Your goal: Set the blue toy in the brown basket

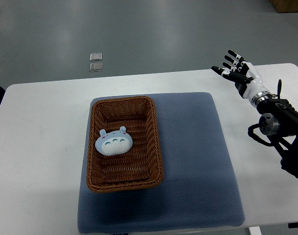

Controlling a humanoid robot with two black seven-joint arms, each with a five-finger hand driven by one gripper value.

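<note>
Edges cut several things short

We lose the right arm point(281, 132) past the right border, the tabletop point(36, 147) at left and bottom, and a brown box point(288, 5) at the top corner.

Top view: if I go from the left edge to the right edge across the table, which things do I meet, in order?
White table → blue mat edge → brown basket holding the blue toy → bare mat → white table again → right hand, fingers spread, empty.
</note>
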